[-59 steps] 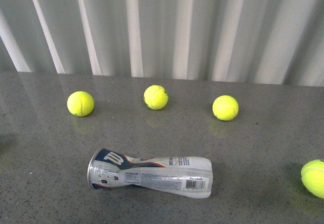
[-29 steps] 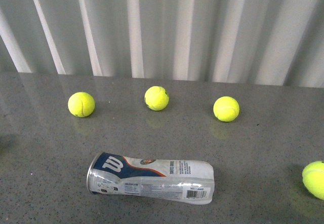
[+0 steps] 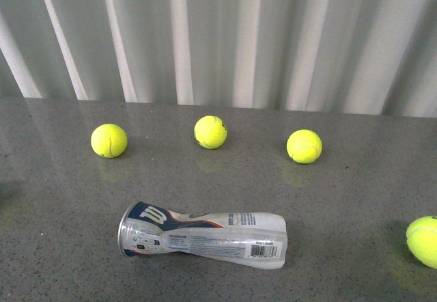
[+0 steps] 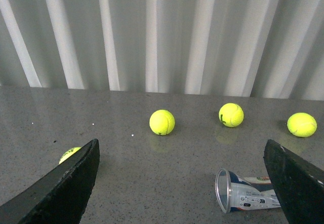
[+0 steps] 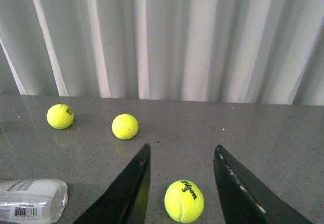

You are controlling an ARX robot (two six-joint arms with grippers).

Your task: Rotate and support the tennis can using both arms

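The tennis can (image 3: 203,235), a dented clear tube with a blue-white-orange label and barcode, lies on its side on the grey table, silver-rimmed open end to the left. Neither arm shows in the front view. In the left wrist view the can (image 4: 243,197) lies just inside the right finger of my open left gripper (image 4: 182,150), open end facing the gap. My right gripper (image 5: 181,150) is open, with a yellow-green ball (image 5: 184,200) lying between its fingers, untouched; the can's closed end (image 5: 31,200) lies off to the side.
Three tennis balls sit in a row behind the can (image 3: 109,140), (image 3: 210,131), (image 3: 304,145). Another ball (image 3: 424,241) lies at the right edge. One ball (image 4: 69,154) peeks from behind the left gripper's finger. White corrugated wall behind the table (image 3: 355,193).
The can rolled on its axis: the blue logo side turned up half a second ago, then back, with the barcode side facing front again. The balls hardly shifted.
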